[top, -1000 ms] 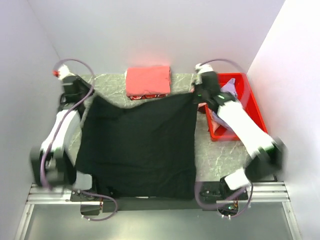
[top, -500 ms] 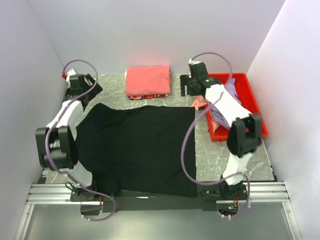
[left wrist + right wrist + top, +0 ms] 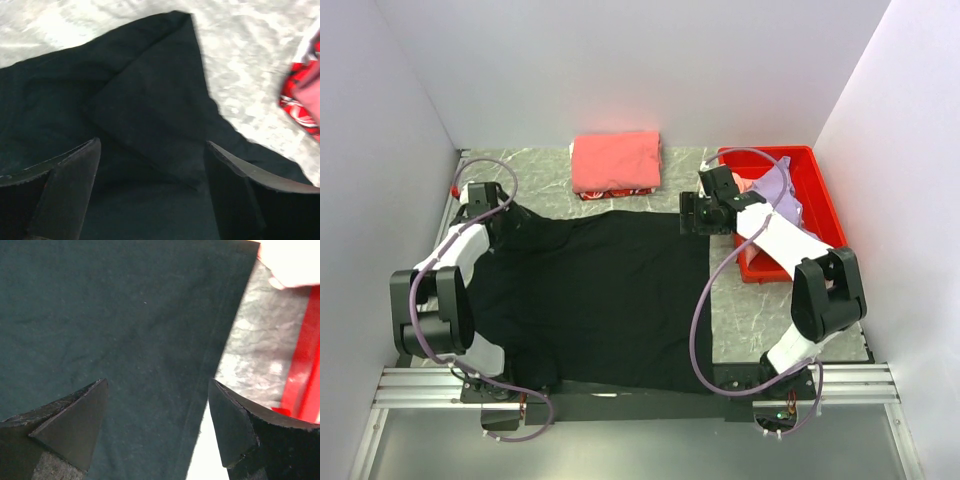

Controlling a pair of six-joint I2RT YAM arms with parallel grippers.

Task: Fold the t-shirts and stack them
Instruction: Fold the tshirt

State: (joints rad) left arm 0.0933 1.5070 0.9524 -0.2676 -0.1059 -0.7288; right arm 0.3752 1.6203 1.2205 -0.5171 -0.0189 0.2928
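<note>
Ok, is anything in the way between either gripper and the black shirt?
Nothing visible. The left gripper and the right gripper hang open directly over the far corners of the black shirt. The folded red shirt lies beyond it, the bin to its right.

black t-shirt (image 3: 605, 300): 9 o'clock edge hidden under left arm (image 3: 448, 262)
red-white item (image 3: 299, 97): blurred, cut off at 3 o'clock

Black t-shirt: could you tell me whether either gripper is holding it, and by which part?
Nothing is held: the left gripper and right gripper both hang open above the black t-shirt.
</note>
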